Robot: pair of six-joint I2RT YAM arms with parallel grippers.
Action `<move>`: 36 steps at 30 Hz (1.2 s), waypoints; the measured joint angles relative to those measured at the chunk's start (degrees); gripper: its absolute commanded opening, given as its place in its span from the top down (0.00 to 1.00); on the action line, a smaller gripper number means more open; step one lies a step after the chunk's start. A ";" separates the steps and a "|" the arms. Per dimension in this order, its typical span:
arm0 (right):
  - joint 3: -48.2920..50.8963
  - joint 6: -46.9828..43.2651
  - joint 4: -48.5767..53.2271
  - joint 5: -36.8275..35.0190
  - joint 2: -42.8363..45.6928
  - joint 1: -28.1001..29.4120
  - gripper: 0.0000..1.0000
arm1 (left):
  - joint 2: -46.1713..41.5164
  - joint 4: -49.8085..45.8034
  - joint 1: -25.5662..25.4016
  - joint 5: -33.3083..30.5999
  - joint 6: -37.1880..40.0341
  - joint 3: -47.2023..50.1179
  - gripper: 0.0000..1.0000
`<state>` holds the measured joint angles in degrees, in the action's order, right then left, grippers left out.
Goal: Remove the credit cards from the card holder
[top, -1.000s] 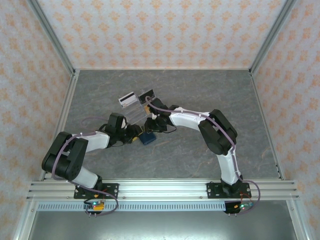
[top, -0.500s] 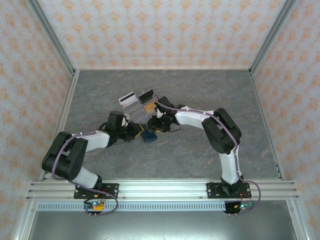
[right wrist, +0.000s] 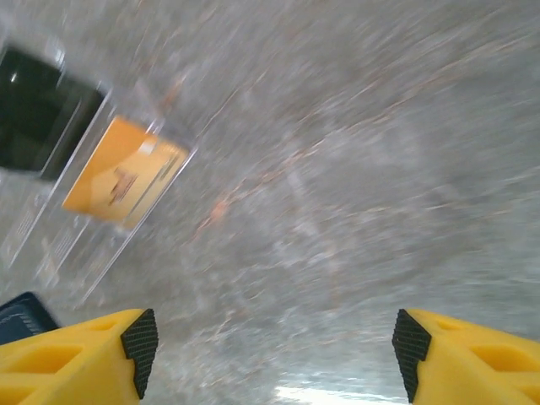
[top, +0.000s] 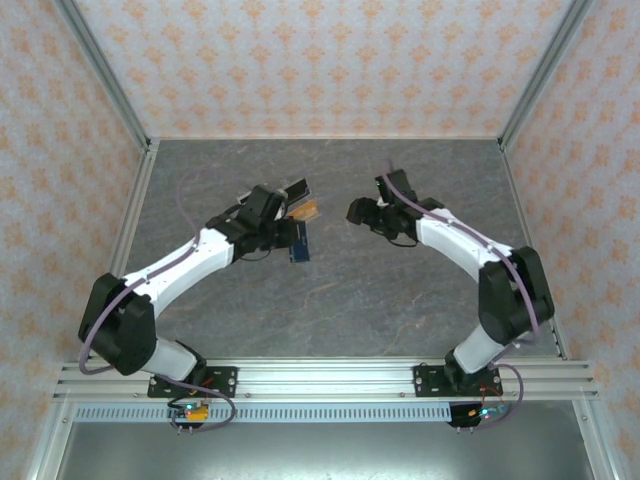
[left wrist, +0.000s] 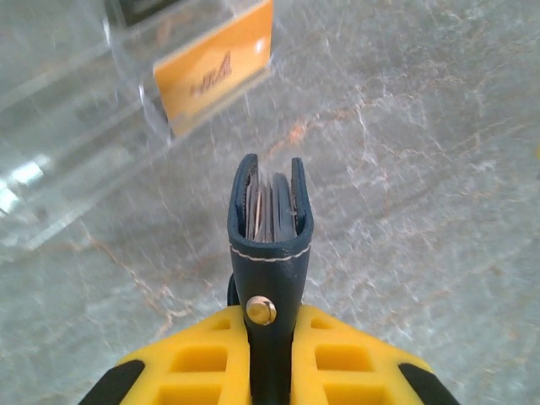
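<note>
The left gripper (left wrist: 272, 359) is clamped on the navy card holder (left wrist: 270, 240), which is held upright near the clear acrylic stand (left wrist: 76, 135), with what look like card edges (left wrist: 268, 211) inside. The right gripper (right wrist: 272, 348) has its fingers spread wide with nothing between them. An orange card (right wrist: 122, 177) rests in the stand.

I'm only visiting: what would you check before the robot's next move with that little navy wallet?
1. Left fingers clamp the card holder: ok.
2. Cards inside it, edges showing: ok.
3. Right fingers open, empty: ok.
4. Right fingers lined up with the holder: not ok, off to its side.
5. Orange card resting in the clear stand: ok.
6. Holder lifted off the table: ok.
</note>
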<state>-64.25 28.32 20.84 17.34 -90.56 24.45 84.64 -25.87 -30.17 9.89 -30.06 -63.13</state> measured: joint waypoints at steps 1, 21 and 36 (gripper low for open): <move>0.66 0.00 0.39 -1.14 1.14 -0.74 0.21 | 1.49 -1.77 -1.16 -2.56 1.22 -2.51 0.95; 10.93 1.64 5.11 -15.06 14.47 -10.03 0.17 | 37.13 -19.32 -18.95 -33.86 10.47 -34.23 0.58; 6.32 -2.73 5.22 -9.25 8.92 -7.28 0.18 | 16.48 -7.56 -10.82 -16.00 2.54 -13.81 0.21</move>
<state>-57.93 25.58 26.06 8.10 -81.65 17.17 101.12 -33.43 -40.99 -6.11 -27.53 -76.95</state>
